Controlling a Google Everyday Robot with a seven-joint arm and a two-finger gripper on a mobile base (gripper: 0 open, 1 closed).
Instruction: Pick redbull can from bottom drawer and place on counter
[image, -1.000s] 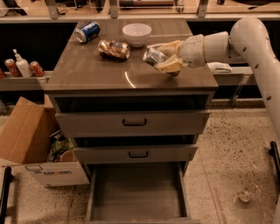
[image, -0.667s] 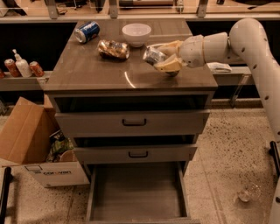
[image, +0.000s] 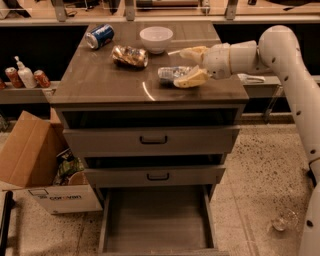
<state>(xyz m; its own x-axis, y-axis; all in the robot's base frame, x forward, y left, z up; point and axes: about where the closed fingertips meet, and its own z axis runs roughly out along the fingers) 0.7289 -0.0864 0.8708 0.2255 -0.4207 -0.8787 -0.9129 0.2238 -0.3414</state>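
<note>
The redbull can (image: 171, 74) is slim and silvery and lies on its side on the glossy grey-brown counter (image: 105, 82), right of centre. My gripper (image: 180, 67) reaches in from the right at counter height. One pale finger (image: 192, 51) is above and behind the can and the other finger (image: 190, 78) rests beside its right end. The fingers stand apart and the upper one does not touch the can. The bottom drawer (image: 157, 220) is pulled out at floor level and its flat grey floor holds nothing.
On the counter's far side are a blue soda can (image: 99, 36), a gold-brown can and a white bowl (image: 156, 39). A cardboard box (image: 30, 150) stands left of the cabinet. A glass (image: 285, 220) lies on the floor at the right.
The can has come down from between the fingers and now lies on the counter. The gripper has hardly moved.
</note>
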